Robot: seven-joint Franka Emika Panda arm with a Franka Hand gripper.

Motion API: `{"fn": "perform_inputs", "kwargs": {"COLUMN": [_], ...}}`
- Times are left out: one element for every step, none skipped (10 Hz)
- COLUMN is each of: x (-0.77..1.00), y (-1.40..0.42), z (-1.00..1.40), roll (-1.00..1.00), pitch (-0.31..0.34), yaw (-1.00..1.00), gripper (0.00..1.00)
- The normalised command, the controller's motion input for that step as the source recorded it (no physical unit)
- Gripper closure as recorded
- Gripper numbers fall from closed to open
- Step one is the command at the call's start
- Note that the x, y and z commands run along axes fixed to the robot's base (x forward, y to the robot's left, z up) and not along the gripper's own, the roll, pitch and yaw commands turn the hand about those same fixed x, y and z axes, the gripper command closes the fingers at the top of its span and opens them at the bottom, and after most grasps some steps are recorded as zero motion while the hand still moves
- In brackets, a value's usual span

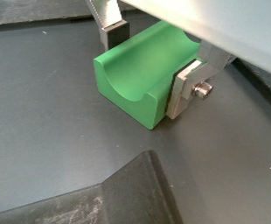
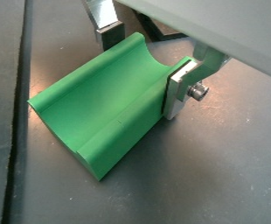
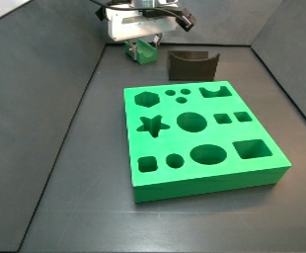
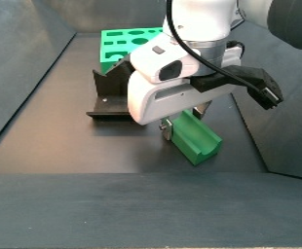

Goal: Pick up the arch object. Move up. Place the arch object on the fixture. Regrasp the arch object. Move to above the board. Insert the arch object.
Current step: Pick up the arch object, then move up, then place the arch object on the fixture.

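Observation:
The arch object (image 1: 132,74) is a small bright green block lying on the dark floor with its curved notch facing up; it also shows in a wrist view (image 2: 97,109) and in both side views (image 3: 144,49) (image 4: 196,138). My gripper (image 1: 149,63) (image 2: 142,62) straddles one end of it. One silver finger (image 1: 187,89) lies flat against one side wall and the other finger (image 1: 111,31) sits against the opposite wall, so it looks shut on the block. The dark fixture (image 3: 191,65) (image 4: 108,92) stands close beside it. The green board (image 3: 202,148) lies beyond the fixture.
The fixture's dark edge (image 1: 114,197) shows close to the block in a wrist view. Dark walls (image 3: 77,89) enclose the floor on the sides. Bare floor (image 4: 89,195) lies on the side away from the board.

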Motion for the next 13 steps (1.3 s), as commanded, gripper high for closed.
{"fn": "perform_inputs", "kwargs": {"x": [0.0, 0.0, 0.0, 0.0, 0.0, 0.0, 0.0, 0.0, -0.01, -0.01, -0.01, -0.01, 0.0], "y": [0.0, 0.0, 0.0, 0.0, 0.0, 0.0, 0.0, 0.0, -0.07, -0.05, -0.03, -0.01, 0.0], "z": [0.0, 0.0, 0.0, 0.0, 0.0, 0.0, 0.0, 0.83, 0.77, 0.62, 0.53, 0.32, 1.0], "roll": [0.0, 0.0, 0.0, 0.0, 0.0, 0.0, 0.0, 0.0, -0.02, -0.01, 0.0, 0.02, 0.0], "pitch": [0.0, 0.0, 0.0, 0.0, 0.0, 0.0, 0.0, 0.0, 0.023, 0.046, 0.055, 0.061, 0.0], "yaw": [0.0, 0.0, 0.0, 0.0, 0.0, 0.0, 0.0, 0.0, -0.02, -0.02, -0.02, -0.02, 0.0], "gripper": [1.0, 1.0, 1.0, 1.0, 1.0, 1.0, 1.0, 1.0, 1.0, 1.0, 1.0, 1.0, 1.0]}}
